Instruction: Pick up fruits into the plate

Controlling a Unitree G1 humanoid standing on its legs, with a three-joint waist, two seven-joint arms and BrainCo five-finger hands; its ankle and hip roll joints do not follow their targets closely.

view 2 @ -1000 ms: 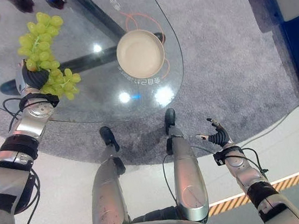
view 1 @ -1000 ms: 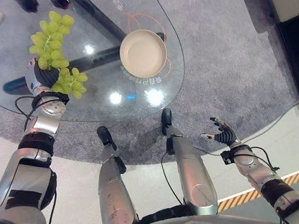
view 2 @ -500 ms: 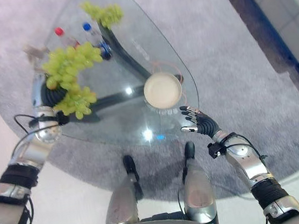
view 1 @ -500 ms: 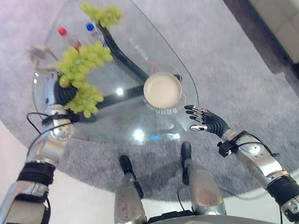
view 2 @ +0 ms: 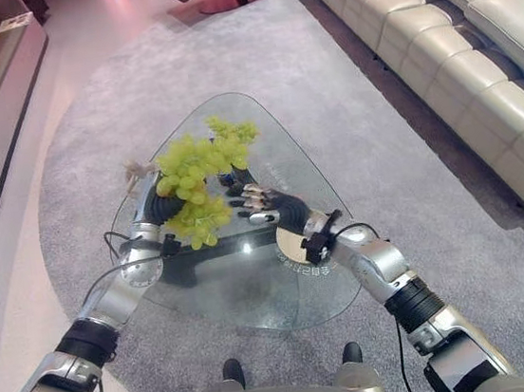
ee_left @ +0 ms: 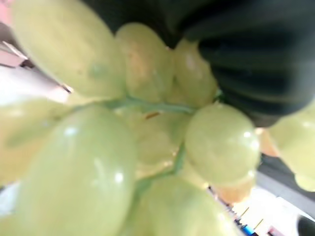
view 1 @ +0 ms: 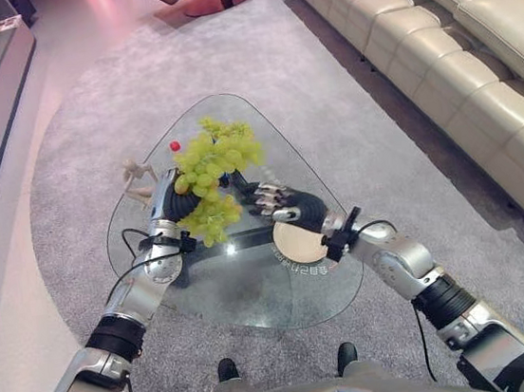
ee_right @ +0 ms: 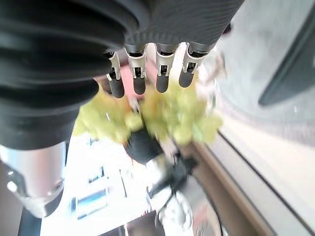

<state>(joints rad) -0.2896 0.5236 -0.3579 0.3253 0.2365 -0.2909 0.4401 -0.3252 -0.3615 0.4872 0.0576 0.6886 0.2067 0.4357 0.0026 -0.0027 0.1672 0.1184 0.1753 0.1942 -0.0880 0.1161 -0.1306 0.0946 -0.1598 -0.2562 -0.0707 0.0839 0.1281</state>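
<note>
Grapes point(view 1: 210, 176): two green bunches, one on the table behind, the other lifted clear of the glass table point(view 1: 255, 297), draped over the left hand point(view 1: 175, 205) above the table's left side. The fingers are buried in the fruit, so whether they are clamped on it cannot be told; the left wrist view gives grapes and stem pressed up against the ribbed cover.

Right hand point(view 1: 282, 205): fingers straight and spread, holding nothing, just beside the bunch and above the plate point(view 1: 298, 242). Plate is bare, sitting toward the table's right edge.

Change: a second ago the right hand hung low, off the table; half a second ago it reached the near edge by the plate; now it is up at the bunch. Camera also tilted up, so the room shift is not object motion. Judgement: transfer to the plate is under way, not done.
</note>
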